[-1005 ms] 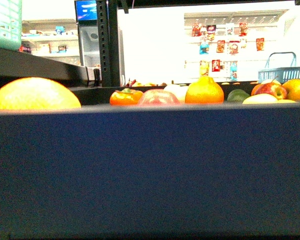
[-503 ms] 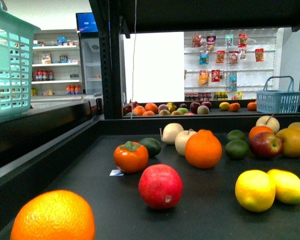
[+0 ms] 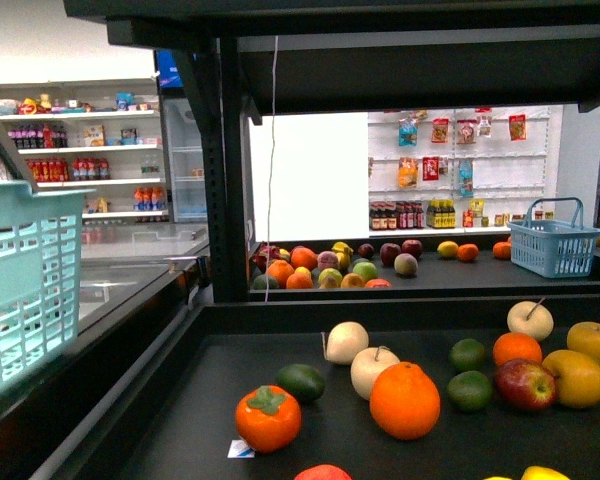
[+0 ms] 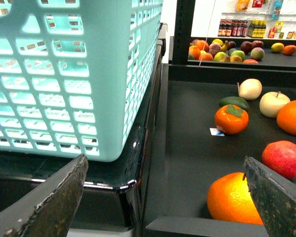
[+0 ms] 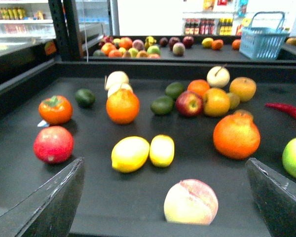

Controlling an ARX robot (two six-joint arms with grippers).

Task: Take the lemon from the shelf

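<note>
Two lemons lie side by side on the black shelf tray [image 5: 89, 197] in the right wrist view, one [image 5: 130, 154] rounder and one [image 5: 162, 150] slimmer. In the front view only the tops of both lemons show at the bottom edge of the tray [image 3: 230, 400]. My right gripper [image 5: 164, 170] is open and empty, in front of and short of the lemons. My left gripper [image 4: 165, 163] is open and empty at the tray's front left corner [image 4: 187, 148], beside a large orange [image 4: 233, 198].
A teal basket [image 3: 20, 290] stands left of the tray [image 4: 64, 74]. A peach [image 5: 191, 202] lies in front of the lemons, with a pomegranate [image 5: 53, 144] and a big dimpled orange fruit [image 5: 236, 136] to the sides. Several other fruits lie behind. An upper shelf [image 3: 380, 60] hangs overhead.
The front view has risen from behind the tray's front wall to looking over the tray. The near fruits have dropped to the bottom edge, and the teal basket now sits lower.
</note>
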